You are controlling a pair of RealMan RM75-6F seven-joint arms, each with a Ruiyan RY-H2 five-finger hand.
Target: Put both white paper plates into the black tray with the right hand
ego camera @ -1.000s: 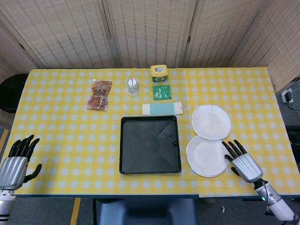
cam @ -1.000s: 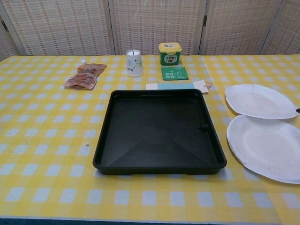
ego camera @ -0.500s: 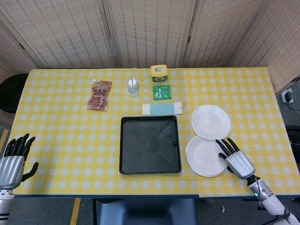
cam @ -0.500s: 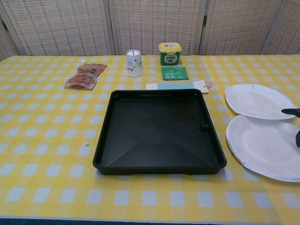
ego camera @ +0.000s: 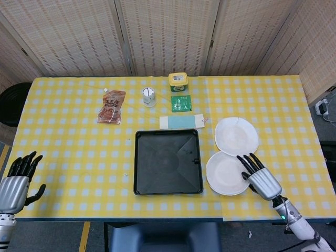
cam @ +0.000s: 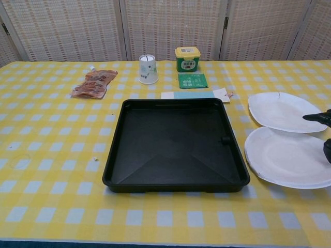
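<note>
Plates lie side by side to the right of the black tray, on the yellow checked worktop, presumably so the right arm can reach both without crossing the tray. The near plate sits just beside the tray's right wall, its far rim touching or slightly overlapping the far plate; which lies on top I cannot tell. The right robot hand rests over the near plate's right edge, fingers spread and pointing toward the tray, holding nothing; this looks like a flat contact for sliding the plate leftward rather than a pinch. In the chest view only its dark fingertips show at the frame edge. The left robot hand waits at the worktop's near left corner, fingers apart and empty, well away from the tray.
</note>
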